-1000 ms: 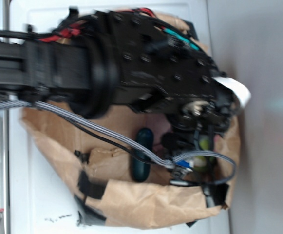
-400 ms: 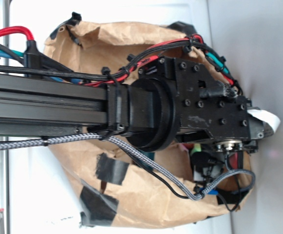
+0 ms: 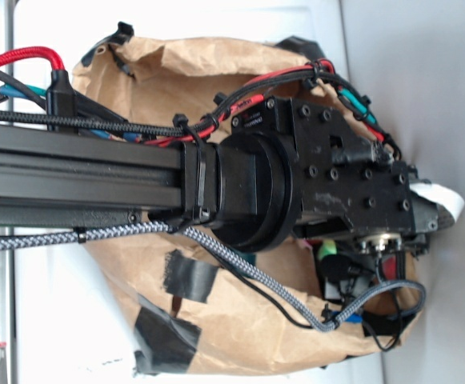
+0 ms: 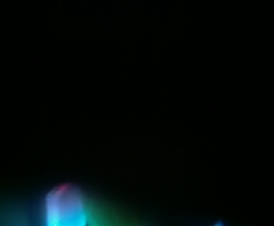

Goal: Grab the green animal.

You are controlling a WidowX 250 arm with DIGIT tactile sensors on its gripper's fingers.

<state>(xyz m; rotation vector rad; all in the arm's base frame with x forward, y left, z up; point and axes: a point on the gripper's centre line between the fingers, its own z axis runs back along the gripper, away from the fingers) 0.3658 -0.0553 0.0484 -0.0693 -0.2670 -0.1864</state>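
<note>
One black arm point(image 3: 96, 180) stretches in from the left and fills most of the exterior view, its bulky wrist housing point(image 3: 328, 184) hanging right over the crumpled brown paper bag point(image 3: 184, 72) on the white bench point(image 3: 48, 304). One bag, and I count three patches of black tape point(image 3: 188, 274) on its lower flank. Cables everywhere: one red braided cable point(image 3: 24, 58) looping at top left, one grey-and-white braided cable point(image 3: 240, 264) sagging below the arm and curling round at the lower right.

Under the wrist, the gripper point(image 3: 346, 270) is down inside the bag's opening. One sliver of lime green peeks out there: the green animal point(image 3: 326, 250), just below the housing, tight against the dark gripper parts. Only that small bright patch shows; the rest is hidden. Whether the fingers are spread or pinching it, I cannot tell, since the housing covers them.

The wrist view is almost wholly black, with one blurred bluish glow point(image 4: 63, 207) at the bottom edge and a green haze beside it.
</note>
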